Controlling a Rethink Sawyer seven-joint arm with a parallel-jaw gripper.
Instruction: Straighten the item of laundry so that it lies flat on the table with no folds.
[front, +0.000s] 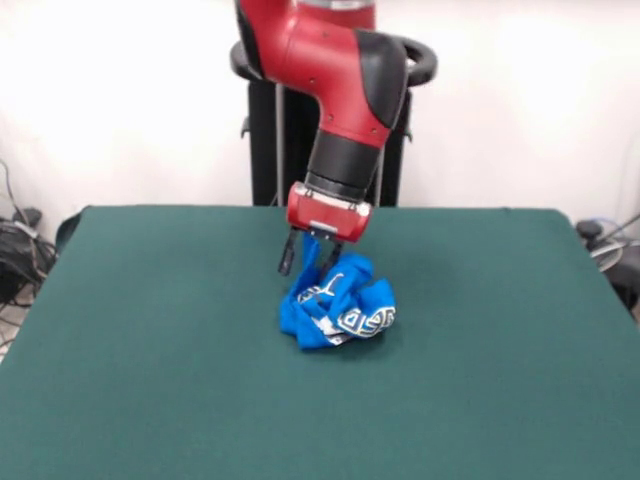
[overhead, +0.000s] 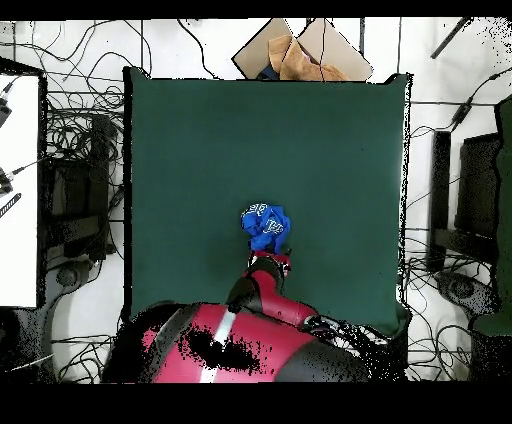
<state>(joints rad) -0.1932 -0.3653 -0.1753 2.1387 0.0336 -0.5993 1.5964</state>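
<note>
Laundry (front: 337, 303) sits bunched in a tight heap on the table (front: 130, 340), roughly at the middle of the green cloth in the front view and a little toward the robot's side of the middle in the overhead view. It is a bright blue garment, crumpled into a rounded lump with many folds; bits of a white-grey print and a yellow-edged letter show on the outer creases, but the words cannot be read. No sleeve or hem lies flat on the table.

The gripper (front: 308, 257) hangs straight above the heap's upper edge, at the end of the red and black arm (front: 340, 90) that comes down over the table. Its two dark fingers (front: 287, 255) point downward, one just beside the heap's side and the other against a raised peak of blue cloth. A strip of the fabric rises between them up toward the red wrist, but the gripper is not closed on that part of the shirt, with a wide gap showing between the fingers. The rest of the laundry rests on the table beneath it.

In the overhead view the arm covers the gripper, and the blue heap (overhead: 266, 226) lies just beyond the wrist, well apart from every edge of the table (overhead: 330, 150).
</note>
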